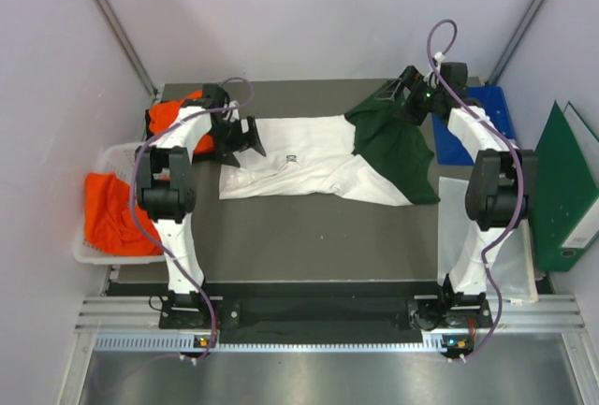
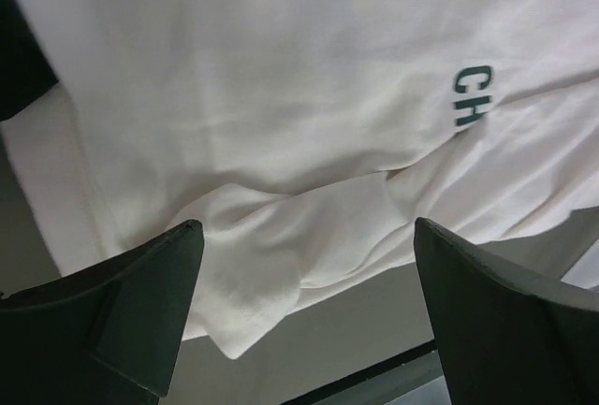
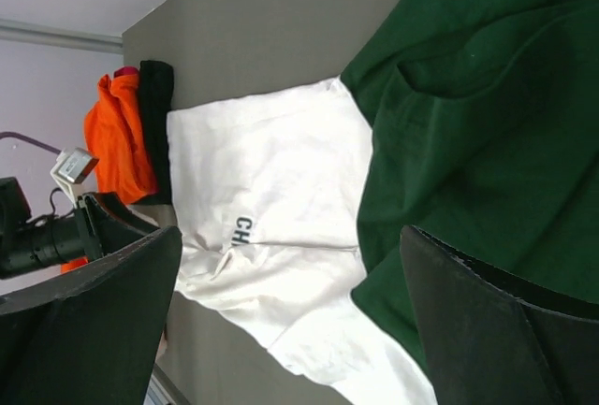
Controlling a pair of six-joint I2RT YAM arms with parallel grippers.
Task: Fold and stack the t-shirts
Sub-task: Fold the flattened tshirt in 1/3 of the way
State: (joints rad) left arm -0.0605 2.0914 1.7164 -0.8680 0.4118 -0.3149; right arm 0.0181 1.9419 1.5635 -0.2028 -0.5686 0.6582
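The white-fronted t-shirt (image 1: pixel 299 157) with dark green cloth (image 1: pixel 398 148) at its right end lies spread across the table's middle. It also shows in the left wrist view (image 2: pixel 281 115) and the right wrist view (image 3: pixel 271 171). My left gripper (image 1: pixel 245 136) is open and empty just over the shirt's left edge, with its fingers (image 2: pixel 140 311) either side of a rumpled white corner. My right gripper (image 1: pixel 401 96) is open and empty above the green part at the back right. One orange t-shirt (image 1: pixel 173 113) lies at the back left, and another (image 1: pixel 108 213) is in the basket.
The white mesh basket (image 1: pixel 120 152) stands off the table's left side. A blue tray (image 1: pixel 473 129) sits at the back right, with a white sheet (image 1: pixel 457 213) beside the right arm. The green folder (image 1: pixel 571 185) stands at the far right. A black cloth (image 3: pixel 154 124) lies next to the back orange shirt.
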